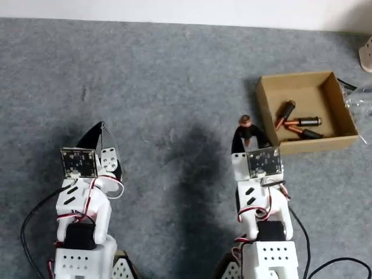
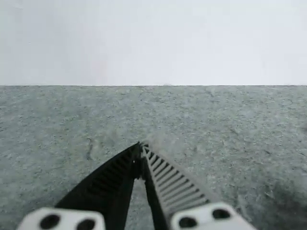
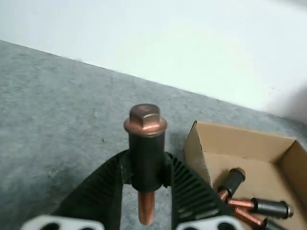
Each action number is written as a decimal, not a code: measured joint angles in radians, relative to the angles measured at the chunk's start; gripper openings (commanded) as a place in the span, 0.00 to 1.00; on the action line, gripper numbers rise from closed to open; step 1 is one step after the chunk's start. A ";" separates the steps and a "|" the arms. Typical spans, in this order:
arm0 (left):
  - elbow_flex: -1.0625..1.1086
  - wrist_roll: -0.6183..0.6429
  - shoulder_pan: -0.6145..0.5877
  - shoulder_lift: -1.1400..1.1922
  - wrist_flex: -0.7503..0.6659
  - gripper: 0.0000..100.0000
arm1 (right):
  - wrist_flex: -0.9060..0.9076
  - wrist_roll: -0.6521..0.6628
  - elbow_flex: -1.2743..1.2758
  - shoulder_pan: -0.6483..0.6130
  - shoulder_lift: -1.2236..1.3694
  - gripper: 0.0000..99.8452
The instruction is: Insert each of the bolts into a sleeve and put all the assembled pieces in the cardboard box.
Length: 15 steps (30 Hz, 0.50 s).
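Copper-coloured bolt (image 3: 145,120), hex head up, sits through a black sleeve (image 3: 146,163) with its bare shank poking out below. The right gripper (image 1: 249,138) is clamped on that sleeve from both sides and holds the piece upright above the grey table (image 1: 174,75). It hangs just beside the cardboard box (image 1: 317,143), at the corner nearest the arms, outside the box wall. Inside the box lie three assembled pieces (image 1: 302,122), each a black sleeve with a copper bolt through it. They rest flat on the box floor, close together and fanned at different angles, toward the side nearest the right arm. The box itself stands open on the table's right side. On the other side, well apart from the box, the left gripper (image 2: 142,147) points out over bare grey surface, its fingers closed together tip to tip with nothing between them.
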 measured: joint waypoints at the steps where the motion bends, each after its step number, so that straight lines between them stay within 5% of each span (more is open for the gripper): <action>1: 0.000 0.000 -0.002 0.000 0.006 0.01 | 0.018 0.000 0.000 0.000 0.000 0.01; 15: 0.000 0.000 -0.081 0.000 0.023 0.01 | 0.080 0.000 0.000 0.000 0.000 0.01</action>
